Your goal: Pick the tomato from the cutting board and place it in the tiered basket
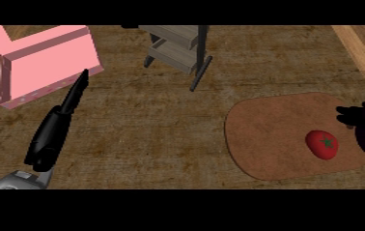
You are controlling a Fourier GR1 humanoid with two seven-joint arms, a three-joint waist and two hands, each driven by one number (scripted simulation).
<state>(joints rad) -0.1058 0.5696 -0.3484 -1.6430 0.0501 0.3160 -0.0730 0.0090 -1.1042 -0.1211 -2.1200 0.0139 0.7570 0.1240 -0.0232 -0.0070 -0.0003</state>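
Here the right hand (351,116) shows only as a dark shape at the right edge of the head view, over the far right side of the cutting board (274,133); whether its fingers are spread or curled cannot be told, since most of the hand is cut off by the frame. The tomato (322,144) lies just beside it, below and slightly to the left in the view, which is toward the robot. It rests on the board's right half with its green stem facing up, and it does not look held yet. Being roundish, it offers no marked long axis to line up with.

The left hand (61,123) is well apart, across the tabletop (164,133) at the lower left, its fingers straight and together, pointing up toward the pink box (46,63). So the right hand is plainly the nearer one for the pick.

The tiered basket (178,49) stands at the top centre, well away from the board, up and to the left of the tomato.
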